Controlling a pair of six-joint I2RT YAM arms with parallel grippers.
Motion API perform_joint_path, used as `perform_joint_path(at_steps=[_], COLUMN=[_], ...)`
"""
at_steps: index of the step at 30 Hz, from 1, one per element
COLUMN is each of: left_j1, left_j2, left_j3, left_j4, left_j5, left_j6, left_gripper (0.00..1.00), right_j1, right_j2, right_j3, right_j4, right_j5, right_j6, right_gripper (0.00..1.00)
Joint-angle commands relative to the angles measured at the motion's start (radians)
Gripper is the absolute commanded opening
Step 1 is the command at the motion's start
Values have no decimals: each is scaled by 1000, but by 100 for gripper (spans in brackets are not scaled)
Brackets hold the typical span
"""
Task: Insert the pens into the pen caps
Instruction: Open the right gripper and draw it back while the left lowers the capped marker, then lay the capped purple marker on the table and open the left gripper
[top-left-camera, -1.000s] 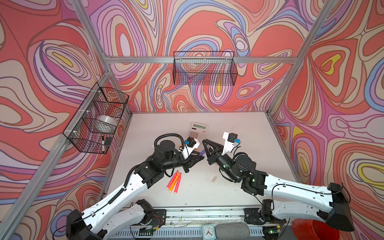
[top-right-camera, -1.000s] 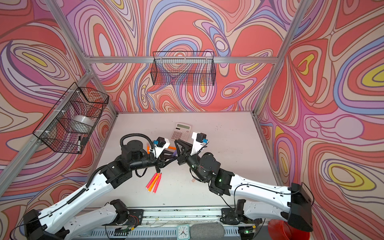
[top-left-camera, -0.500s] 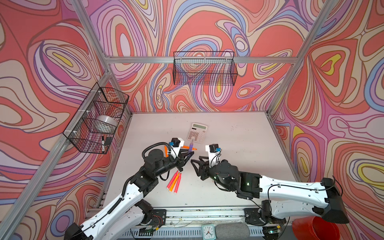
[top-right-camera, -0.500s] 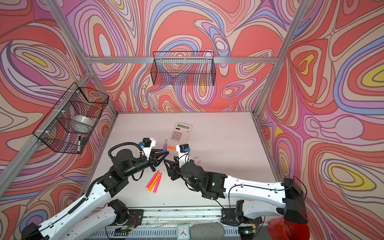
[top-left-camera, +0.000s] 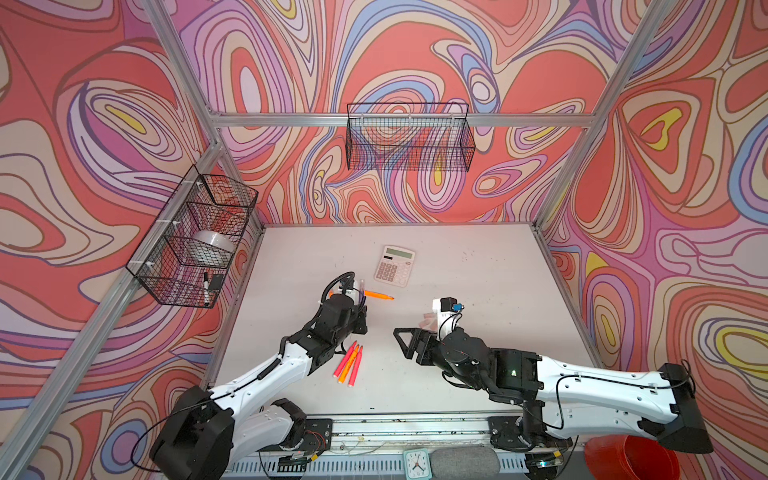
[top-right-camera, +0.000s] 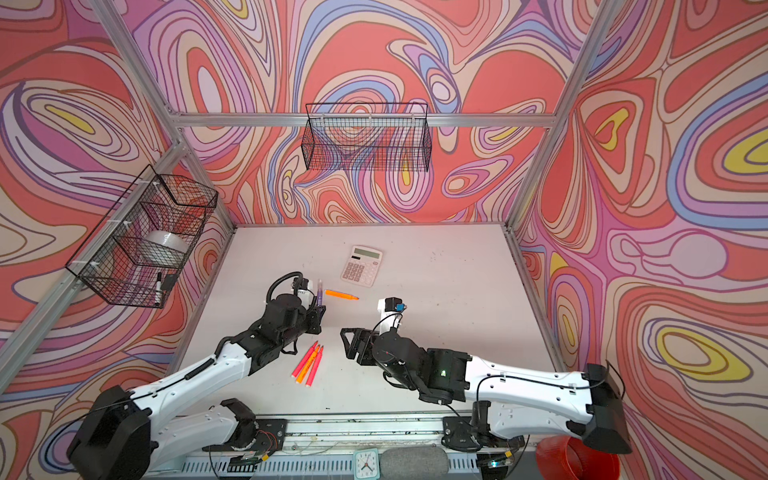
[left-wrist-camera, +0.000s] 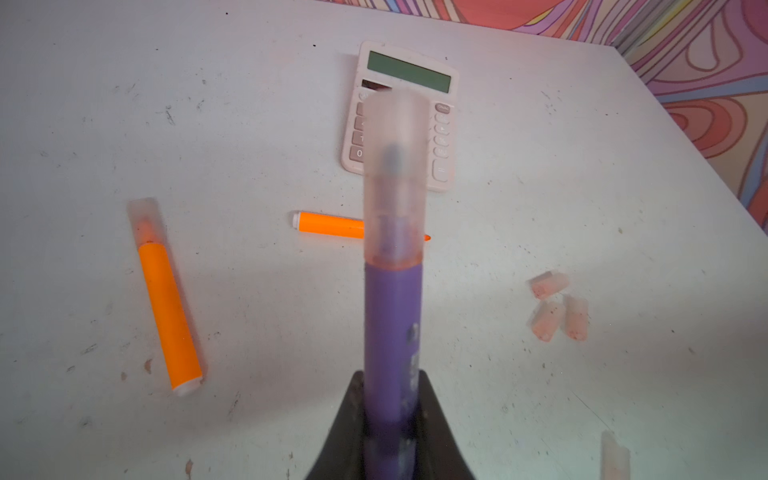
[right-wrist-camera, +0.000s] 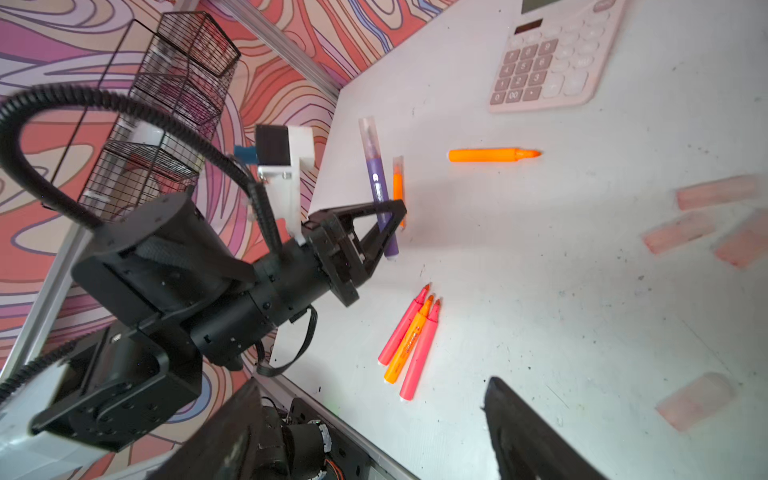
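White tabletop (top-left-camera: 478, 266); left end effector (left-wrist-camera: 392, 399) clamps capped purple pen (left-wrist-camera: 392, 324); right end effector (top-left-camera: 409, 345) wide, empty.

1 pen (top-left-camera: 378, 295) lies just before the calculator (top-left-camera: 394, 266). 3 pens (top-left-camera: 348, 364) lie together farther before it, leftward. 3 caps (left-wrist-camera: 547, 320) cluster before it, rightward.

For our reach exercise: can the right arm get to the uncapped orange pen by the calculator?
Probably yes: the right gripper is open and empty, and bare table lies between it and the orange pen, though the left gripper is close by.
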Motion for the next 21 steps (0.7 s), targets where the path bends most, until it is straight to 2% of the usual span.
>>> perform_joint_path(at_steps=[1, 6, 10, 16, 21], left_j1=[15, 38, 71, 94, 122], left_j2=[99, 237, 325, 396, 457], left_j3=[75, 133, 178, 225, 259], left_j4=[-44, -63, -104, -201, -249], left_j5=[-58, -106, -94, -173, -159], left_j6=[-74, -118, -154, -192, -217], left_gripper=[0, 0, 0, 0, 0], right_j1=[2, 2, 2, 1, 3], right_j2=[41, 89, 84, 39, 26], right_j3=[25, 30, 26, -16, -22], right_j4=[-41, -19, -33, 17, 39], right_j5=[-24, -8, 2, -41, -55], right_j6=[40, 8, -3, -25, -32], right_gripper=[87, 86, 85, 87, 86])
